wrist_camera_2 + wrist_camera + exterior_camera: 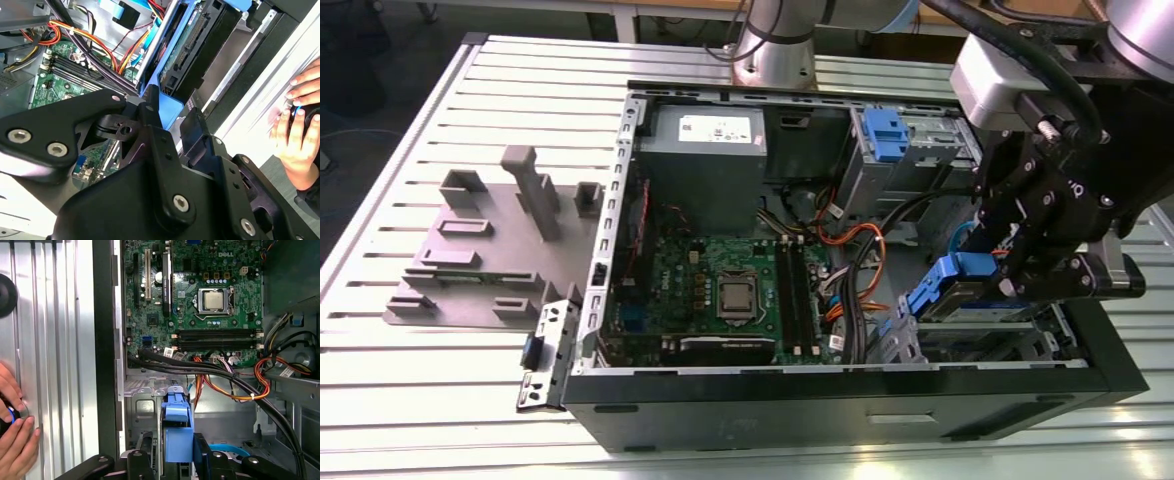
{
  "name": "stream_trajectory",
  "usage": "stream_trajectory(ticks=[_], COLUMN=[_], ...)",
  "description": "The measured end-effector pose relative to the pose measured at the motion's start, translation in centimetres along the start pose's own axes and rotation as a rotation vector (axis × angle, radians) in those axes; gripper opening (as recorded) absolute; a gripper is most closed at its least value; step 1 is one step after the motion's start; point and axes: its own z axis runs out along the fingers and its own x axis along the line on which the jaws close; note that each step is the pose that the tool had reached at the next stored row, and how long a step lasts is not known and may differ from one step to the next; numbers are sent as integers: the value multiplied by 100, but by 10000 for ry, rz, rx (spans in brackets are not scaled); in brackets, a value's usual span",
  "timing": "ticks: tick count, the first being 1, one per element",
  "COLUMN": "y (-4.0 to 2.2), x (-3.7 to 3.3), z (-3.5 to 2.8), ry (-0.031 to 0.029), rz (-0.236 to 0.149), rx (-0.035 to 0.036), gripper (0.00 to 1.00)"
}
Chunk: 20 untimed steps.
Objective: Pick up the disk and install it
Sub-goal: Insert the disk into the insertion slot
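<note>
Tool [176, 457] down in the corner of the open computer case [854, 405], on the exterior view's right. Narrow grip, black fingers [204, 460] part-open to either side of the disk [178, 436] and not yet holding it by its blue rail. Disk right at the tool, over the metal drive bay [142, 407]. Just beyond, orange and black cables [235, 390], then the green motherboard [720, 290]. Outside the case, slatted metal desk [440, 400], grey fixture plate [480, 265], and a person's hand [300, 132] resting on the desk beside the case.
</note>
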Motion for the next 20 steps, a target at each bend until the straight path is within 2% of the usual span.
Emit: stream_trajectory(ticks=[5, 9, 10, 11, 13, 16, 20], y=[-1, -1, 0, 0, 0, 0, 2], x=[-2, -13, -15, -15, -16, -16, -16], z=[-52, -54, -54, -46, -43, -30, 38], ry=[2, -5, -35, -139, -224, -241, -237], rz=[0, 0, 1, 4, 6, 6, 5], rx=[0, 0, -2, -6, -10, -10, -9], gripper=[43, 43, 43, 43, 43, 43, 43])
